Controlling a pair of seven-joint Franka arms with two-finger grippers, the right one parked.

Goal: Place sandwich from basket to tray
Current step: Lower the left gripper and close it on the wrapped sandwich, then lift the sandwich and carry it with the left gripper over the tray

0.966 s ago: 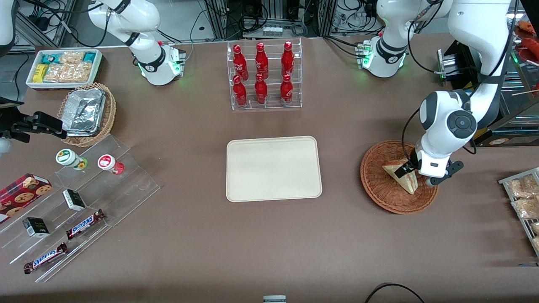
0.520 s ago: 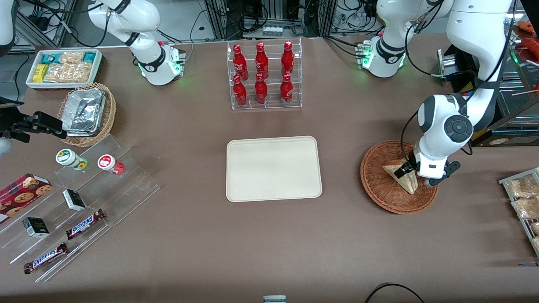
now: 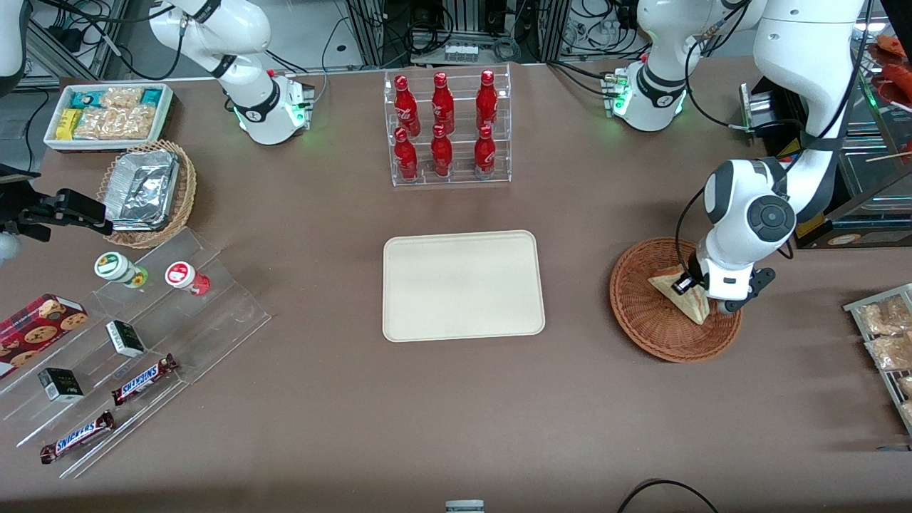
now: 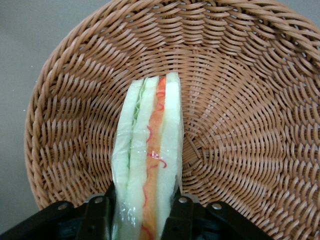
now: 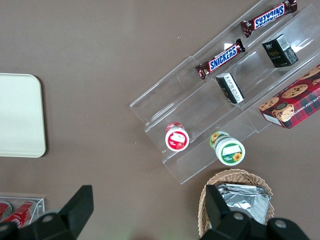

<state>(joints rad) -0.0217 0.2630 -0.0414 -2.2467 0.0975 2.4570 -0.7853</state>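
Wrist view, hand (image 4: 142, 210) gripping sandwich (image 4: 148, 155)

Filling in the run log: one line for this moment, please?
step: grasp | claw: shut on sandwich, inside basket | sandwich: not lifted clear | tray: bare

Your left arm is bent low, wrist pointing down. Its gripper (image 3: 690, 290) has both fingers (image 4: 98, 216) clamped on the sandwich (image 4: 149, 165).

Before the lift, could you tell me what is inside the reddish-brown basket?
Only the sandwich lies in the basket, with the gripper shut on it. The weave under the sandwich is hidden.
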